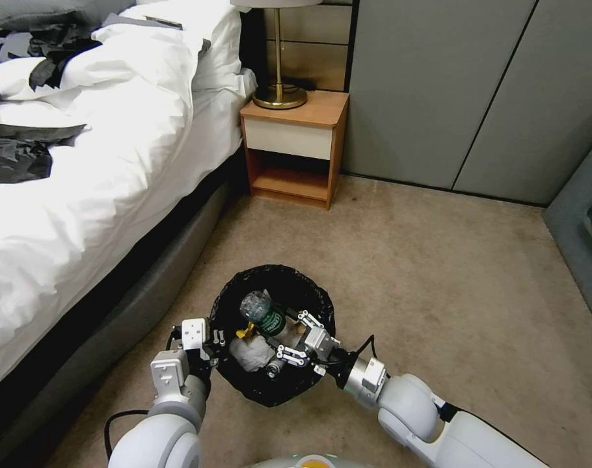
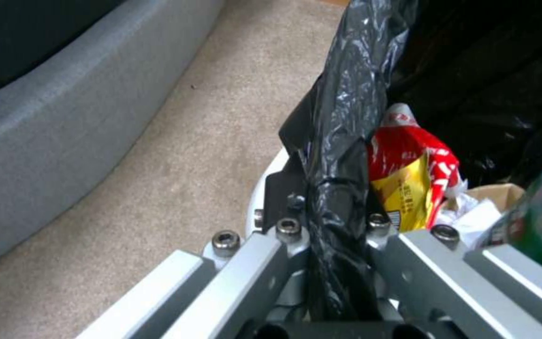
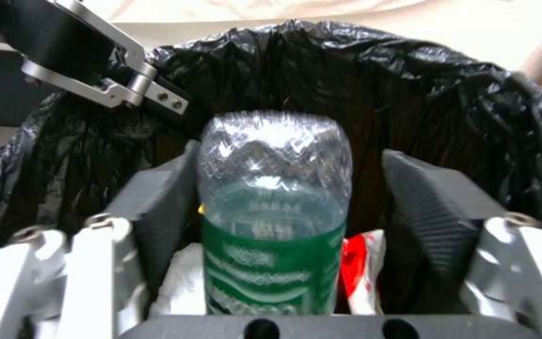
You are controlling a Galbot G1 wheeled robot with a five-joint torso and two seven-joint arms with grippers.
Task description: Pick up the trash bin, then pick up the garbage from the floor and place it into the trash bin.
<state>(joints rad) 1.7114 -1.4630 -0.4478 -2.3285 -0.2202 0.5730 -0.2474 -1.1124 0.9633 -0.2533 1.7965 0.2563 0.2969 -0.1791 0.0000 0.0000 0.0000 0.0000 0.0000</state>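
1. While the right tool [image 1: 296, 338] is hanging over the mouth of the trash bin [image 1: 273, 390], its pads [image 3: 164, 197] are standing released on either side of a clear plastic bottle [image 3: 274, 212] with a green label; one pad looks to be just touching the bottle, the other is apart from it.
2. Seen from the head camera, the bottle is tilted inside the bin, its base pointing toward 11 o'clock, just let go and not yet settled on the litter below.
3. Around it, a red and yellow packet [image 2: 412, 172], crumpled white tissue [image 1: 250, 354] and a scrap of brown paper [image 2: 497, 193] are sitting in the bag.
4. At the bin's 9 o'clock rim, the left tool [image 2: 330, 235] is clenched on the trash bin, pinching the folded black liner [image 2: 340, 117] together with the white wall beneath it.
5. Beyond the bin, carpet [image 1: 439, 273] is stretching toward a nightstand [image 1: 296, 146] at 12 o'clock, with the bed [image 1: 81, 182] running along 9 to 11 o'clock.
6. Risk, as I judge it: the bottle is leaning high near the rim, so a right tool brushing it on the way out could flip it onto the carpet.
7. Another risk: the left grip is biting mostly slick liner, so the bin could slip or tilt and spill.
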